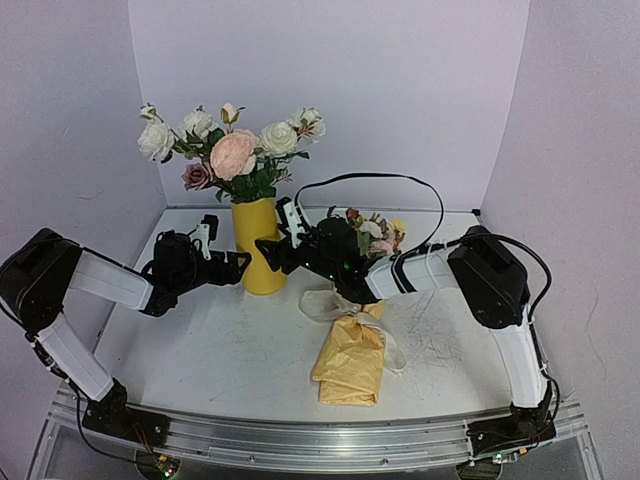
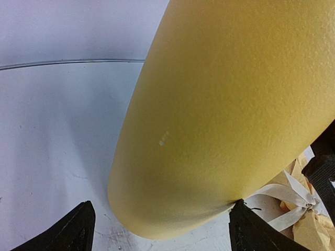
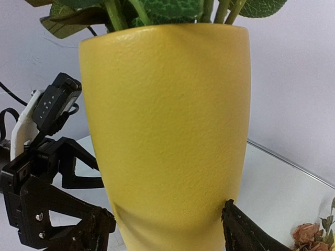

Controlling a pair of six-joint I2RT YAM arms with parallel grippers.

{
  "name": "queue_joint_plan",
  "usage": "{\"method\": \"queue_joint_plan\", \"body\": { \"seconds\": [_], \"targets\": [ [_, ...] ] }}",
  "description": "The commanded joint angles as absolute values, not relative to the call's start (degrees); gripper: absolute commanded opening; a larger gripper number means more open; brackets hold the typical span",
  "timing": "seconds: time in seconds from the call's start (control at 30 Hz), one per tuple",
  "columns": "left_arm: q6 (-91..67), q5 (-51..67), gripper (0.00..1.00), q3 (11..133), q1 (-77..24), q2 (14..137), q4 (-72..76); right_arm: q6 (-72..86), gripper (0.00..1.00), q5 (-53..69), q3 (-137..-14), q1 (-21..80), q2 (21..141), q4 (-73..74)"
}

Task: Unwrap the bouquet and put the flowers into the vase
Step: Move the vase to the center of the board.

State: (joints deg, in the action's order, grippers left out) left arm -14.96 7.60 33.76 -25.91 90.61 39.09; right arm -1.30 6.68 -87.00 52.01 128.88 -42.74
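Lilac walls (image 1: 400,100); right arm (image 1: 400,272) covers bouquet (image 1: 350,360) middle, near vase (image 1: 255,262).

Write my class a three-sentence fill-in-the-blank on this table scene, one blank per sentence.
1. The vase holding the roses is coloured ____.
2. The paper-wrapped bouquet is ____ on the table, not standing.
3. The left gripper and right gripper both straddle the ____.
Missing words: yellow; lying; vase.
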Motion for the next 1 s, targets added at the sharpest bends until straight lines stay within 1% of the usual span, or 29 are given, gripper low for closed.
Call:
{"method": "queue_joint_plan", "body": {
  "seconds": [0.0, 0.33, 0.5, 0.87, 0.97],
  "targets": [
    [-15.73, 6.37, 0.90, 37.64, -24.66, 93.46, 42.58, -2.06, 0.74, 6.79, -91.34, 52.39, 131.86, -42.50],
    [-17.20, 5.91, 0.90, 43.29, -21.34, 100.48, 43.66, -2.51, 0.74, 4.80, -100.70, 52.41, 137.93, -40.83],
    [-17.92, 6.36, 0.90, 48.03, -19.98, 105.60, 43.68, -2.08, 0.78, 3.82, -102.98, 52.41, 139.07, -40.53],
    [-17.75, 7.84, 0.92, 56.57, -19.09, 113.58, 43.63, -1.37, 0.79, 1.68, -91.33, 52.44, 129.85, -43.78],
    [-17.92, 9.41, 0.92, 56.22, -19.14, 113.29, 43.66, -0.49, 0.79, 0.87, -87.29, 52.39, 126.42, -44.61]
  ]
}}
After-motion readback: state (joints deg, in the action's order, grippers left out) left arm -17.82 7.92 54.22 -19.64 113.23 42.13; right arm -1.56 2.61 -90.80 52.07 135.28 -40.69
